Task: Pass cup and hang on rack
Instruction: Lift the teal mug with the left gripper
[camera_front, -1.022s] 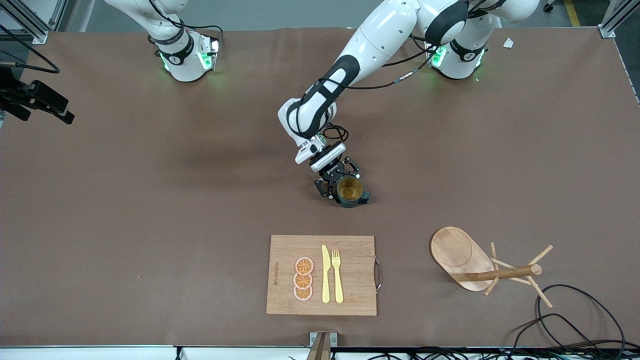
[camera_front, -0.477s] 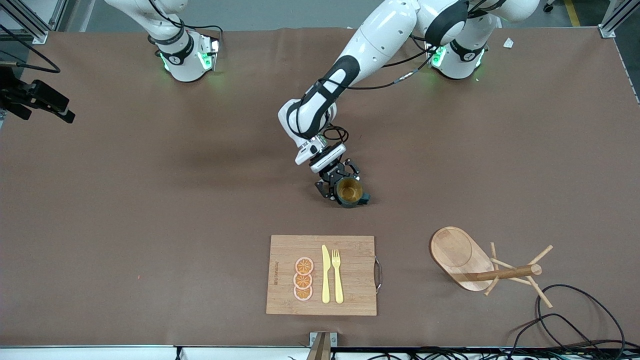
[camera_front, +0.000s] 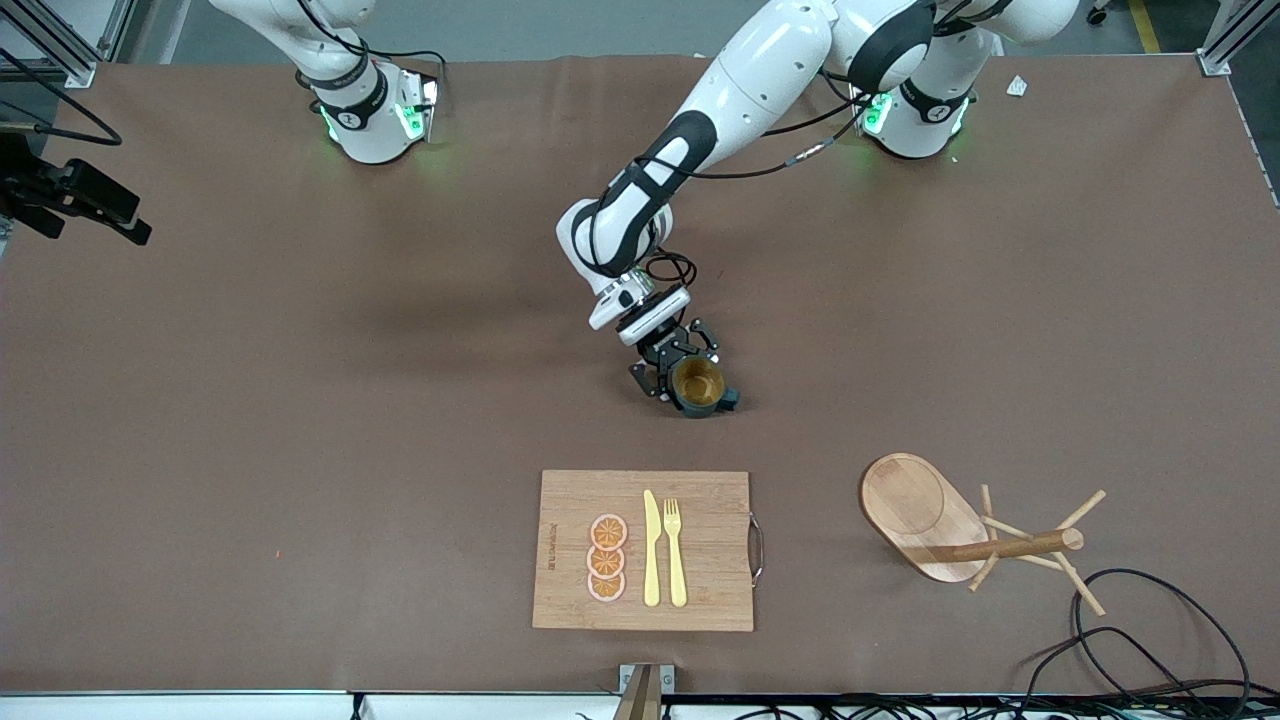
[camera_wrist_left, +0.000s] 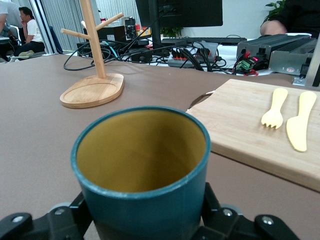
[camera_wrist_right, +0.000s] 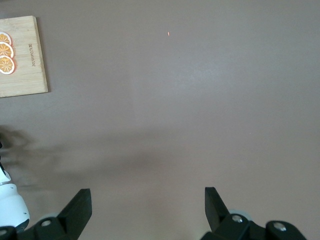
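Progress: early. Cup (camera_front: 698, 385) gripped but judged not lifted; sits upright on surface (camera_front: 300, 400) mid-table, farther from front cam than cutting board (camera_front: 570, 500).
Left gripper (camera_front: 680, 372): low at the surface, jaws closed tight on cup's body, one either side; handle points away from gripper.
Right gripper (camera_wrist_right: 145, 207): wide apart, holds nothing; arm waits up over bare surface toward its own end, seen only at frame edge in front view.
Left to do: lift, the pass, hang on rack (camera_front: 960, 530). Rack sits toward left arm's end, nearer front cam than cup, pegs all bare.
Front view only: both arms, layout, cup–rack gap.
Left wrist: cup's yellowish inside, empty; rack standing upright; fork (camera_wrist_left: 273, 111) and knife (camera_wrist_left: 301, 122) on board.
Right wrist only: its jaws' spread, board corner, nothing under it.
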